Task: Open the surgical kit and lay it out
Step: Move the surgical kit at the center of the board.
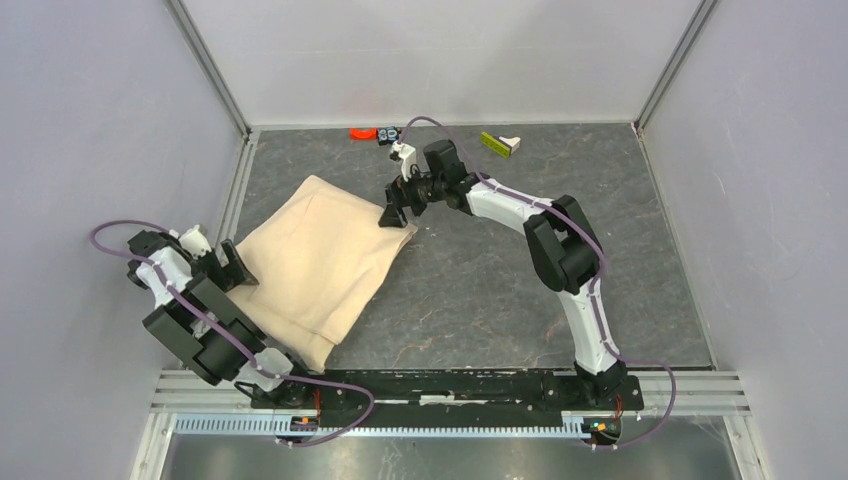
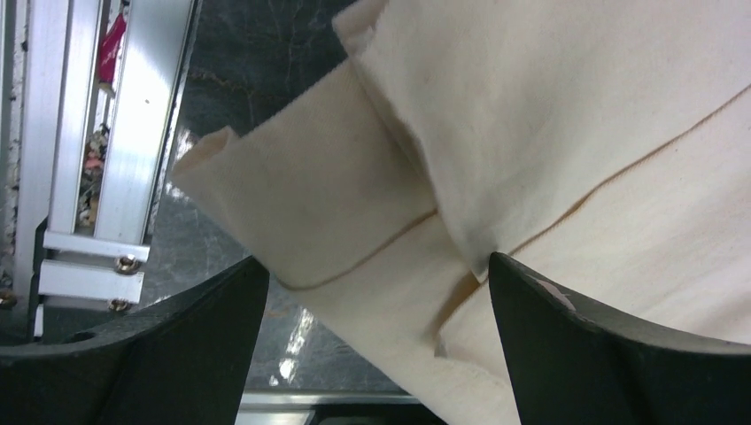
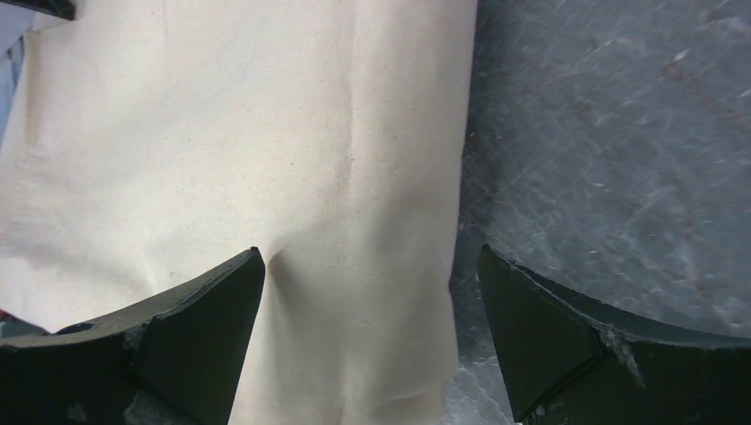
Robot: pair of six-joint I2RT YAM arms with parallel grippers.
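The wrap (image 1: 320,262) lies folded shut on the counter (image 1: 480,280). The left tool (image 2: 376,274) gapes wide astride the wrap's left corner fold, grasping nothing. The right tool (image 3: 372,266), equally wide, straddles the wrap's far right edge, also grasping nothing.

Pale grey walls (image 1: 80,100), dark marbled tabletop (image 1: 500,290), aluminium rail (image 1: 450,425) along near edge

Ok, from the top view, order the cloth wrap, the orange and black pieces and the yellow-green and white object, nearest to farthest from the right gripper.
1. The cloth wrap: its right corner lies under the open right gripper.
2. The orange and black pieces: at the back wall, slightly left.
3. The yellow-green and white object: at the back wall, farther right.
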